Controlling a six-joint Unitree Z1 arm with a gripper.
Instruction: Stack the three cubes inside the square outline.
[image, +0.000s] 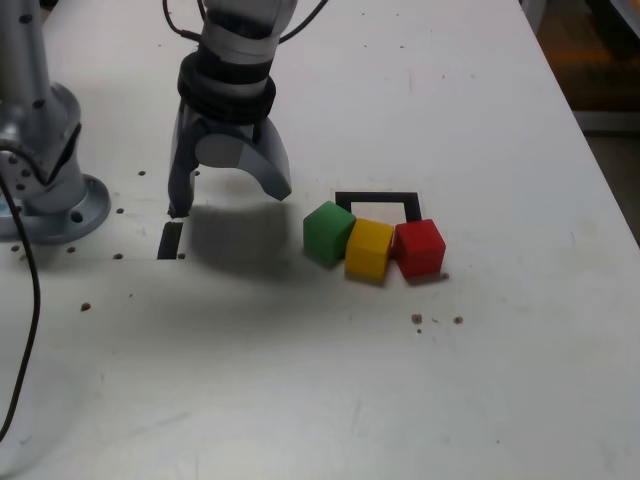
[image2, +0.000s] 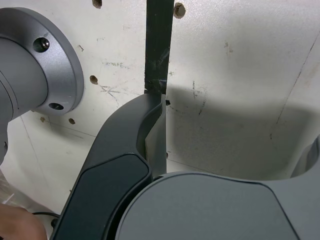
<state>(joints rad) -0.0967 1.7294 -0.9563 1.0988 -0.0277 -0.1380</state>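
Observation:
Three cubes sit on the white table in a touching row: green (image: 328, 232), yellow (image: 369, 248) and red (image: 419, 247). Just behind them lies the square outline (image: 375, 197) of black tape, its near side covered by the cubes. My gripper (image: 230, 200) hangs open and empty over the table, off to the exterior view's left of the green cube and clear of it. In the wrist view the gripper (image2: 235, 130) shows bare table between its wide jaws, with one dark finger (image2: 145, 135) over a tape strip. No cube appears in the wrist view.
The arm's grey base (image: 50, 195) stands at the exterior view's left, also seen as a base (image2: 35, 65) in the wrist view. A short black tape strip (image: 170, 240) lies under the gripper. A cable (image: 30, 300) trails at the left. Small holes in the table are near the cubes.

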